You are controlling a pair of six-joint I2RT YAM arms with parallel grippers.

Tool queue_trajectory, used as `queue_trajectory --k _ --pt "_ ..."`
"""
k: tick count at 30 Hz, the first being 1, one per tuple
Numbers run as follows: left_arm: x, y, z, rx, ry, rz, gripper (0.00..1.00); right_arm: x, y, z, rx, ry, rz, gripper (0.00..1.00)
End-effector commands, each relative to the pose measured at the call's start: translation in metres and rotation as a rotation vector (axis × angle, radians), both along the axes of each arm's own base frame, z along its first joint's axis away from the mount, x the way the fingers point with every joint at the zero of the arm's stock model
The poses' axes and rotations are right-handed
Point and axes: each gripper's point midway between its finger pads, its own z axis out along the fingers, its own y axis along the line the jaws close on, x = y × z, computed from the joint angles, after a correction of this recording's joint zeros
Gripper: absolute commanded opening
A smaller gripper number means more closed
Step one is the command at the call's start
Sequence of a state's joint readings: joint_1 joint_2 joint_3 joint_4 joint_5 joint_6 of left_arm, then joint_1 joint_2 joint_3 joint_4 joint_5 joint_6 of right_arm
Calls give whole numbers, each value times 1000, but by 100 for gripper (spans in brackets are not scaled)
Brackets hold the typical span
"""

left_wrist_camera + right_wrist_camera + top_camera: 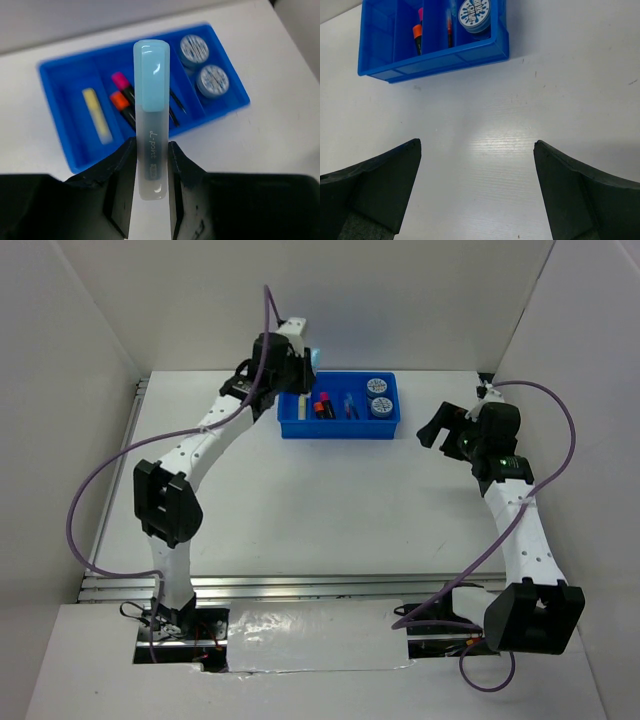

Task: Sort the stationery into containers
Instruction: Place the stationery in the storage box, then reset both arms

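Left wrist: gripping light blue highlighter (151, 85) in left tool (150, 146), raised by far-left corner of blue tray (55, 90), near far edge of surface (300, 500). Right tool (476, 146) spread wide, empty. Probably mid-carry; next, lower into marker compartment, release.

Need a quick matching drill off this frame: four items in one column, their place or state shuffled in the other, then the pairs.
Column 1
1. light blue highlighter
2. pale yellow highlighter
3. tubs with patterned lids
4. right gripper

Column 2
A. open, above the bare table
B. side by side in an end compartment of the blue tray
C. clamped in the left gripper
D. lying alone in a compartment of that tray

Pairs: 1-C, 2-D, 3-B, 4-A
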State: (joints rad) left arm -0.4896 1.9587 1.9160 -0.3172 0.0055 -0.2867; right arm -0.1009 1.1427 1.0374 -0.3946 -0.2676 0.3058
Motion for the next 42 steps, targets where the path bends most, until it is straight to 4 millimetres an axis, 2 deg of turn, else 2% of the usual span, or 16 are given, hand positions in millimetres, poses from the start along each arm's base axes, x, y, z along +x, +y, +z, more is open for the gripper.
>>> queue_trajectory --k 1,2,5,6,12,17,26,29,30,33,36,37,39,40,41,42 --pt "42 22 15 -44 -84 125 31 5 -1 7 9 -37 -13 100" --pt "56 31 19 -66 -115 154 31 5 -1 6 10 -32 -15 100" --pt "85 44 -2 -76 -108 192 31 6 -2 2 6 -16 -18 100" --pt "96 43 -16 -76 -91 194 29 6 -3 1 4 -15 -20 100" --pt "122 46 -54 -64 -75 224 30 4 -2 -13 10 13 -18 100" --pt "127 47 -75 -31 -49 242 32 6 -3 -14 6 20 -19 100" --pt "119 56 -134 85 53 278 41 9 0 -19 28 44 -17 100" --pt "120 60 -137 93 56 291 54 9 0 -16 25 36 -16 100" --pt "120 60 -137 95 55 294 62 9 0 -15 22 32 -14 100" --pt "123 58 -127 94 31 282 72 9 1 -12 15 30 -13 100" --pt "125 57 -88 82 -30 284 80 9 1 -7 4 17 -9 100" --pt "127 57 -67 66 -62 285 82 9 0 -4 -3 7 -8 100" --pt "118 60 -28 65 -103 273 99 10 -1 3 -29 -14 0 100" --pt "112 63 -10 60 -122 275 99 11 -4 6 -41 -20 -4 100" --pt "101 70 23 59 -164 260 99 13 -6 12 -60 -35 -11 100" --pt "90 72 32 69 -161 242 99 15 -10 11 -100 -31 -2 100"
